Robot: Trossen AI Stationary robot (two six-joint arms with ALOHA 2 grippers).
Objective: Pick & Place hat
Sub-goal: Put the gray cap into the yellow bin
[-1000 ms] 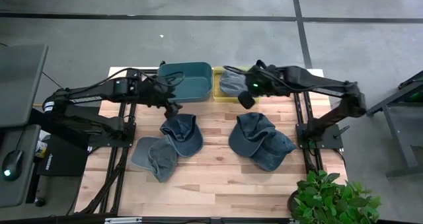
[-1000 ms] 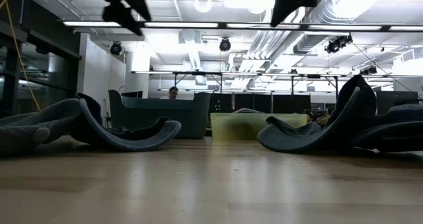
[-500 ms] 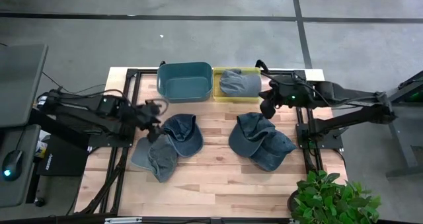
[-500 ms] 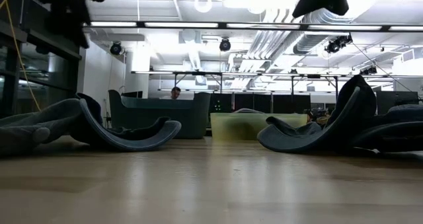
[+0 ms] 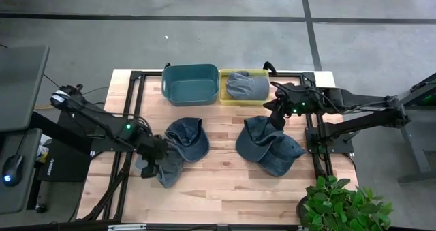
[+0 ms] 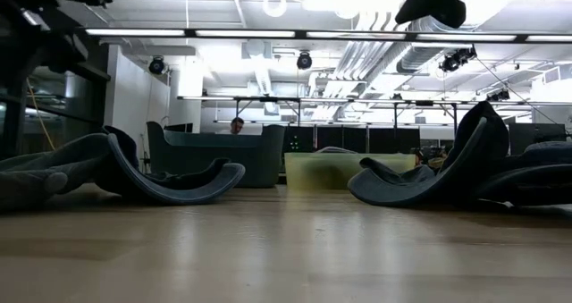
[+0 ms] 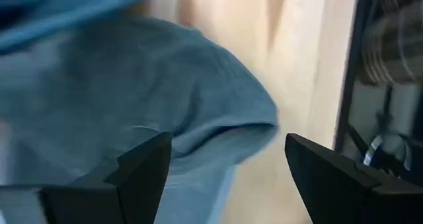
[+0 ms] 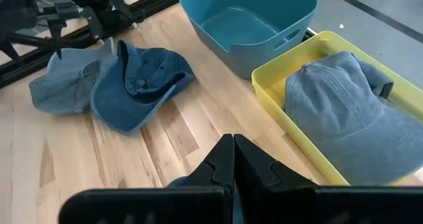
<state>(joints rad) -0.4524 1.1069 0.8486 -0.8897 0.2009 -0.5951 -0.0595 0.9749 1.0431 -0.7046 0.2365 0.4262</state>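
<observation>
Denim-grey cap (image 5: 161,164) at tabletop's (image 5: 218,183) left lies under spread left claw (image 5: 151,161), reach step; next, likely lower and pinch; right claw (image 5: 275,115) pressed together, waiting.

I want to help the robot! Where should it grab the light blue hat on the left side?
Probably by the brim. The light hat lies flat on the table, partly tucked under the darker hat. Its thin free edge shows between the open fingers of the left gripper, so coming down from above on the outer side, away from the darker hat, looks best.
</observation>
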